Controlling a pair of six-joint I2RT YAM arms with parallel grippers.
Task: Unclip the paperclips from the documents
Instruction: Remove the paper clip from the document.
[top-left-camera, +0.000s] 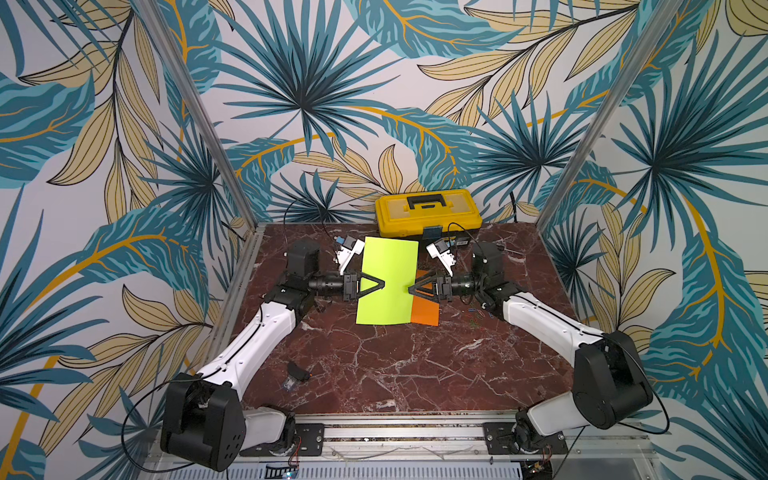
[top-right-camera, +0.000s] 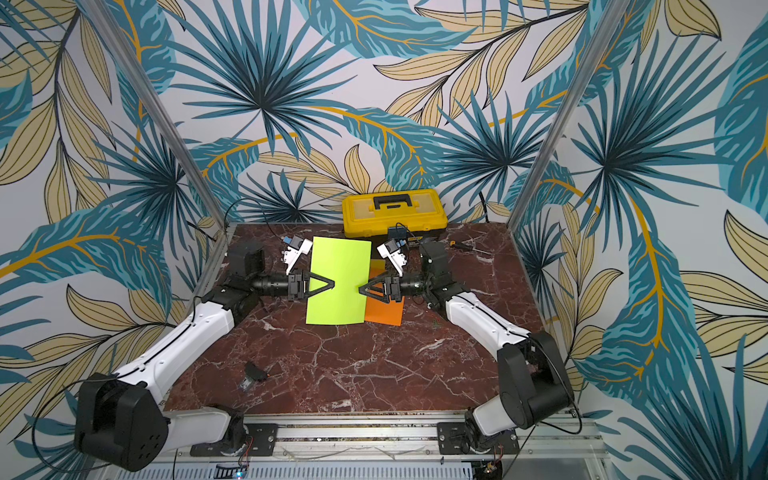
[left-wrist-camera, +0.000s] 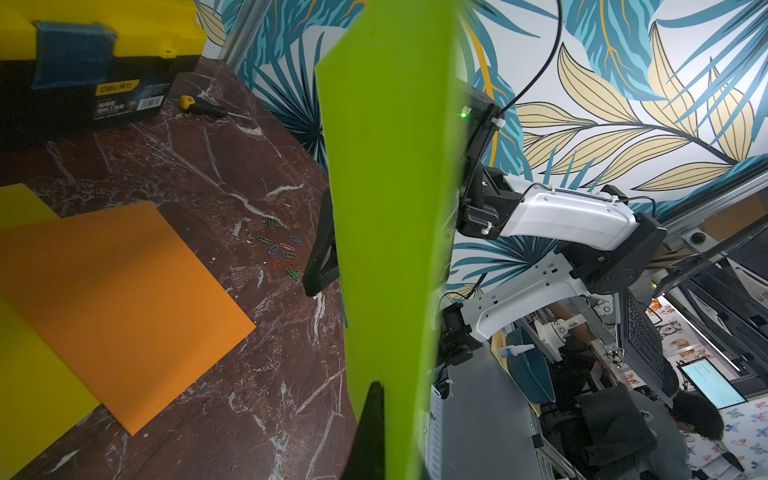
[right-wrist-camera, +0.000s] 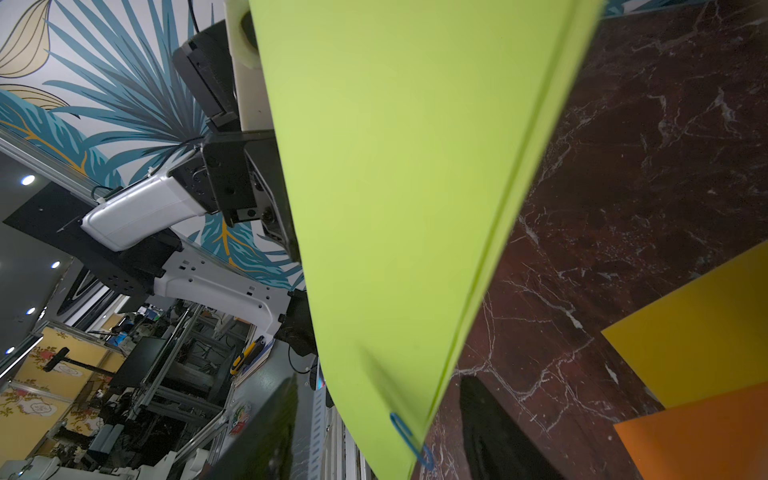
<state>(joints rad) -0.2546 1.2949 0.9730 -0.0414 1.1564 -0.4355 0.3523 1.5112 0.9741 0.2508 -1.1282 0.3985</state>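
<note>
**Top views.** The lime green sheet (top-left-camera: 388, 282) is shown raised above the counter (top-left-camera: 415, 374) in both top views. Its left edge is pinched by the closed left hand (top-left-camera: 383, 284). The right hand (top-left-camera: 409, 289) is set at the opposite edge; its jaw spacing cannot be judged from above. The orange sheet (top-left-camera: 424, 312) is largely covered by the green one, and the yellow sheet is wholly hidden. The loose paperclips (top-left-camera: 473, 318) are seen only as coloured specks beside the right arm (top-left-camera: 540, 320). A yellow-and-black toolbox (top-left-camera: 428, 212) is placed at the back edge, with a screwdriver (top-right-camera: 461, 246) near it. A small dark object (top-left-camera: 297, 374) by the left arm (top-left-camera: 257, 336) cannot be identified. The counter is dark red marble veined in white. The walls (top-left-camera: 311, 83) are papered with palm leaves.

**Left wrist view.** The green sheet is seen almost edge-on, pressed against one left finger (left-wrist-camera: 370, 428); the other finger is hidden behind it. The loose paperclips are gathered in a small pile, apart from the orange sheet, which is laid partly over the yellow sheet (left-wrist-camera: 25, 374).

**Right wrist view.** The right fingers (right-wrist-camera: 494, 432) are held apart, one on each side of the sheet's edge, so the hand is open. A blue paperclip (right-wrist-camera: 409, 440) is clipped on that edge between them. A cluttered workshop (right-wrist-camera: 124, 374) is glimpsed beyond, blurred and cut off.
</note>
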